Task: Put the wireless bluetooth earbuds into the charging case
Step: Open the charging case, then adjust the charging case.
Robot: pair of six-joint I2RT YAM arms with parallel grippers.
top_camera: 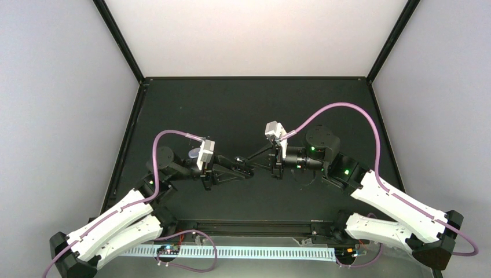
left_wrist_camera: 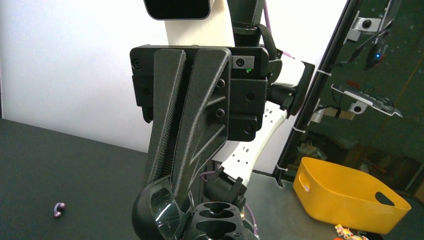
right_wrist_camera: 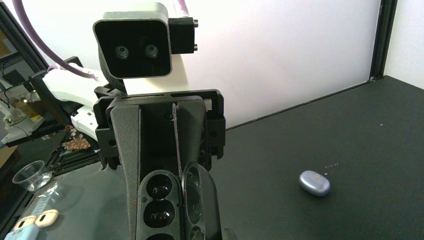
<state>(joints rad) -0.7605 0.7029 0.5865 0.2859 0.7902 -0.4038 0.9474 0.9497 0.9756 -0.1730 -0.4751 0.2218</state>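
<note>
1. Far left: a lilac-grey spare case sits shut on the table, just on the far side of the left wrist. It looks parked and out of play.
2. The left gripper reaches right, fingers squeezed to a slit, tips at the black charging case. I read that as a pinch, holding it up and steady.
3. Centre: the charging case hangs open, wells showing and lid swung aside, ready to receive, I'd say.
4. The right gripper reaches left, fingers likewise pressed close at the lid side, apparently bracing it.
5. One purple-pink earbud lies loose on the table, well apart from the charging case and not yet in.
6. Count: two cases, one earbud, no black buds in sight.
</note>
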